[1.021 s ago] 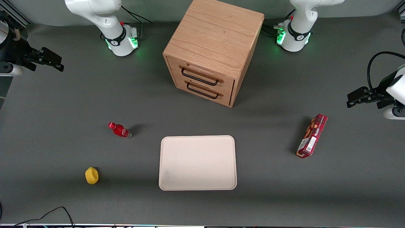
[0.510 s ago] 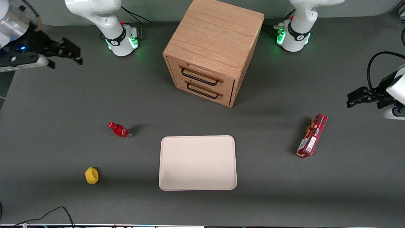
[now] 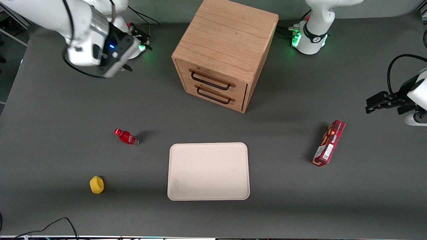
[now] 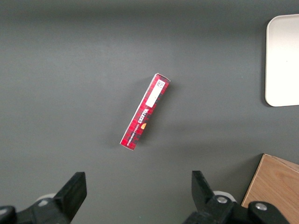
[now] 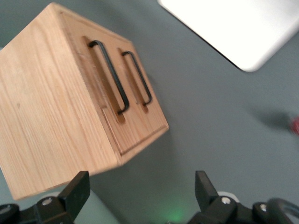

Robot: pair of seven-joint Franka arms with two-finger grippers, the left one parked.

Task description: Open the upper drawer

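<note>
The wooden cabinet [image 3: 227,33] stands on the grey table, farther from the front camera than the tray. Its upper drawer [image 3: 213,76] is closed and has a black wire handle [image 3: 210,81]. The lower drawer [image 3: 186,87] under it is closed too. My right gripper [image 3: 137,55] hangs above the table beside the cabinet, toward the working arm's end, apart from it. Its fingers are spread wide and hold nothing. The right wrist view shows the gripper [image 5: 140,186], the upper drawer [image 5: 100,88] and both handles ahead of the open fingers.
A white tray [image 3: 208,171] lies in front of the cabinet, nearer the front camera. A red bottle [image 3: 126,137] and a yellow object [image 3: 96,184] lie toward the working arm's end. A red box [image 3: 329,142] lies toward the parked arm's end.
My right arm has swung in from the table's edge toward the cabinet, and the gripper now hangs close beside it. The drawers and the table objects have not moved.
</note>
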